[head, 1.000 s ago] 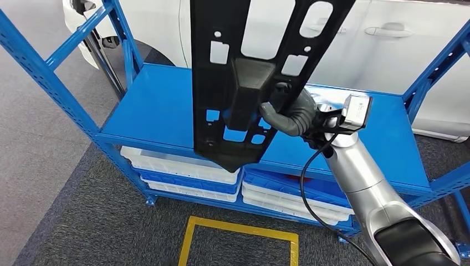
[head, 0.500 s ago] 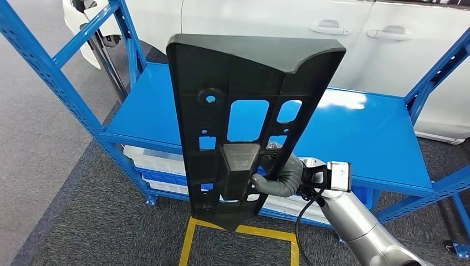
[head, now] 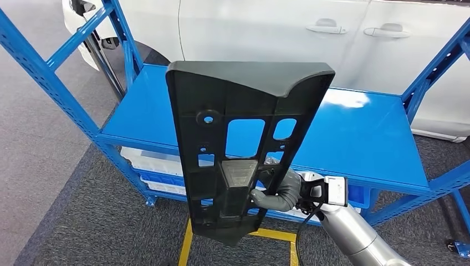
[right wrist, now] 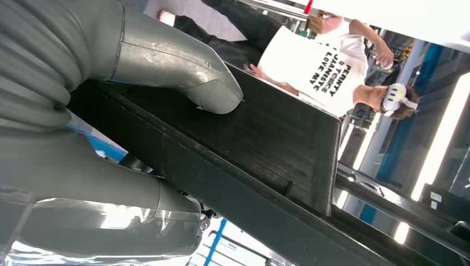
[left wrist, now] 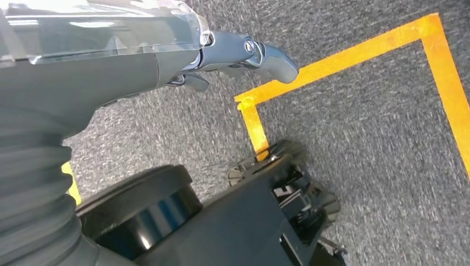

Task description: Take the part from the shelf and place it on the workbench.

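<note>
The part is a long black plastic panel with several cut-outs, held upright in front of the blue shelf. My right hand grips its lower section from the right side, thumb across the raised block. In the right wrist view the grey thumb presses on the black panel. My left hand hangs beside my body above the carpet, fingers slightly curled and holding nothing.
A white car stands behind the shelf. White and blue trays fill the lower shelf level. Yellow tape marks a square on the grey carpet. A person in a white T-shirt stands nearby in the right wrist view.
My right arm has pulled the panel down and back from the shelf toward me; a second ago its top was out of frame, now the whole panel shows lower.
</note>
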Tool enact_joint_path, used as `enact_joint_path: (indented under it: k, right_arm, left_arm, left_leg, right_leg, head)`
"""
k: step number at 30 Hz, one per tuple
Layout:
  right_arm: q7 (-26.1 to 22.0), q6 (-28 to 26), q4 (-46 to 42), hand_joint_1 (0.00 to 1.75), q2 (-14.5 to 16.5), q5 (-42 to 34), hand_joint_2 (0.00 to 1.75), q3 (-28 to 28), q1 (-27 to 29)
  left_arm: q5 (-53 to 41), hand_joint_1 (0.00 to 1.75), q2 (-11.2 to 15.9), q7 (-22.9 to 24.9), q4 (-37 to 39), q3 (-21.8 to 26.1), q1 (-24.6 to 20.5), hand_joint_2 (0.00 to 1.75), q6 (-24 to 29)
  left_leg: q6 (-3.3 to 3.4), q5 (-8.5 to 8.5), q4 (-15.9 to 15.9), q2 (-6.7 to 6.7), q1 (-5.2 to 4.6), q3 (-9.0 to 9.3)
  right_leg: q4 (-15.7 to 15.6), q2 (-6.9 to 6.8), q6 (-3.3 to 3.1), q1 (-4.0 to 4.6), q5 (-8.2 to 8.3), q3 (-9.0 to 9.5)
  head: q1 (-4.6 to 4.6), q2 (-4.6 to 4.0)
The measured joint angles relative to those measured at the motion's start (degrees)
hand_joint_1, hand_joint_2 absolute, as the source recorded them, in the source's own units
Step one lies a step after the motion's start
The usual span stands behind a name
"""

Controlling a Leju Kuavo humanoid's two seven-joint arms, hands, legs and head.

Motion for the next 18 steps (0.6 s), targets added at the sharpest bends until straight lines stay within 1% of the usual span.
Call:
enact_joint_path:
  k: [1, 2, 4, 5, 6, 7, 9, 10, 11, 12, 14, 15, 16, 17, 18]
  right_arm:
    - [0.00, -0.01, -0.21, 1.75, -0.30, -0.01, 1.75, -0.01, 0.10]
    - [0.00, -0.01, -0.40, 1.75, -0.59, -0.02, 1.75, -0.01, 0.21]
    - [0.00, 0.03, -0.63, 1.75, -1.04, -0.06, 1.75, -0.01, 0.58]
    - [0.00, 0.08, -0.66, 1.75, -1.16, -0.11, 1.75, -0.01, 0.79]
    - [0.00, 0.13, -0.68, 1.75, -1.25, -0.20, 1.75, -0.02, 0.99]
    - [0.00, 0.17, -0.69, 1.75, -1.28, -0.32, 1.75, -0.02, 1.09]
    - [0.00, 0.19, -0.69, 1.75, -1.28, -0.57, 1.75, -0.05, 1.16]
    - [0.00, 0.17, -0.69, 1.75, -1.29, -0.65, 1.75, -0.07, 1.19]
    - [0.00, 0.13, -0.69, 1.75, -1.31, -0.69, 1.75, -0.09, 1.25]
    - [0.01, 0.08, -0.69, 1.75, -1.32, -0.70, 1.75, -0.11, 1.36]
    - [0.02, -0.02, -0.69, 1.75, -1.32, -0.70, 1.75, -0.22, 1.62]
    - [0.03, -0.06, -0.69, 1.75, -1.32, -0.71, 1.75, -0.37, 1.73]
    - [0.04, -0.09, -0.69, 1.75, -1.32, -0.72, 1.75, -0.56, 1.79]
    - [0.08, -0.13, -0.68, 1.75, -1.31, -0.74, 1.75, -0.76, 1.86]
    - [0.14, -0.14, -0.67, 1.75, -1.27, -0.79, 1.75, -0.93, 1.94]
  left_arm:
    - [0.18, 0.00, 0.00, -0.04, 0.00, 0.00, 0.01, 1.75, 0.08]
    - [0.37, 0.00, 0.01, -0.09, 0.00, 0.01, 0.02, 1.75, 0.18]
    - [0.65, 0.00, 0.01, -0.05, 0.00, 0.03, 0.07, 1.75, 0.42]
    - [0.63, 0.00, 0.01, 0.09, 0.00, 0.04, 0.12, 1.75, 0.54]
    - [0.61, 0.00, 0.01, 0.34, 0.00, 0.04, 0.17, 1.75, 0.73]
    - [0.61, 0.00, 0.01, 0.69, 0.00, 0.05, 0.18, 1.75, 0.97]
    - [0.85, 0.00, 0.02, 1.35, 0.00, 0.09, 0.13, 1.75, 1.50]
    - [1.03, 0.00, 0.02, 1.63, 0.00, 0.14, 0.07, 1.75, 1.68]
    - [1.23, 0.00, 0.03, 1.90, 0.00, 0.22, 0.03, 1.75, 1.78]
    - [1.46, 0.00, 0.04, 2.20, 0.00, 0.34, 0.03, 1.75, 1.82]
    - [1.79, 0.00, 0.05, 2.93, 0.00, 0.60, 0.07, 1.75, 1.88]
    - [1.87, 0.00, 0.05, 3.20, 0.00, 0.69, 0.09, 1.75, 1.91]
    - [1.88, 0.00, 0.04, 3.38, 0.00, 0.73, 0.07, 1.75, 1.93]
    - [1.89, 0.00, 0.03, 3.52, 0.00, 0.75, 0.04, 1.75, 1.93]
    - [1.88, 0.00, 0.03, 3.65, 0.00, 0.76, 0.04, 1.75, 1.91]
  left_leg:
    - [-0.29, -1.17, 1.71, 0.00, 0.02, -0.70]
    - [-0.52, -2.75, 4.25, 0.01, 0.07, -1.79]
    - [-0.84, -6.50, 12.07, 0.01, 0.14, -5.26]
    - [-0.94, -7.34, 14.83, 0.01, 0.16, -6.52]
    - [-0.98, -7.22, 15.93, 0.01, 0.18, -6.99]
    - [-0.92, -5.79, 14.15, 0.01, 0.21, -6.09]
    - [-0.53, -1.89, 6.11, 0.00, 0.24, -2.06]
    - [-0.27, -0.67, 2.48, -0.03, 0.17, -0.29]
    - [0.01, -0.12, 0.26, -0.06, 0.09, 0.73]
    - [0.29, -0.16, -0.54, -0.10, 0.00, 1.03]
    - [0.96, 0.06, -0.85, -0.13, 0.01, 1.00]
    - [1.32, 0.24, -1.11, -0.12, 0.08, 1.10]
    - [1.68, 0.42, -1.38, -0.08, 0.16, 1.18]
    - [1.95, 0.56, -1.60, -0.03, 0.23, 1.26]
    - [2.08, 0.58, -1.64, 0.01, 0.17, 1.25]
  right_leg:
    - [-0.22, -0.07, -0.33, -0.15, 0.12, 0.11]
    - [-0.36, -0.13, -0.60, -0.23, 0.19, 0.20]
    - [-0.37, -0.16, -0.84, -0.16, 0.16, 0.19]
    - [-0.36, -0.15, -0.87, -0.14, 0.14, 0.19]
    - [-0.33, -0.11, -0.87, -0.13, 0.13, 0.21]
    - [-0.29, -0.05, -0.83, -0.13, 0.10, 0.27]
    - [-0.16, 0.09, -0.59, -0.10, -0.06, 0.43]
    - [-0.02, 0.16, -0.37, 0.00, -0.15, 0.41]
    - [0.07, 0.19, -0.09, 0.08, -0.17, 0.32]
    - [0.10, 0.22, 0.21, 0.15, -0.14, 0.20]
    - [0.04, 0.24, 0.89, 0.13, -0.09, 0.09]
    - [0.39, 0.22, 1.20, 0.06, -0.44, -0.03]
    - [1.60, 0.21, 1.47, 0.00, -1.33, -0.55]
    - [4.05, 0.19, 1.71, -0.10, -2.83, -1.65]
    - [7.57, 0.17, 1.91, -0.16, -4.65, -3.27]
  head:
    - [0.00, 0.00]
    - [0.00, 0.00]
    - [0.01, 0.00]
    - [0.01, 0.00]
    - [0.01, 0.00]
    - [0.01, 0.00]
    - [0.01, 0.00]
    - [0.01, 0.00]
    - [0.01, 0.00]
    - [0.01, 0.00]
    - [0.01, 0.00]
    - [0.01, 0.00]
    - [0.01, 0.00]
    - [0.01, 0.00]
    - [0.01, 0.00]
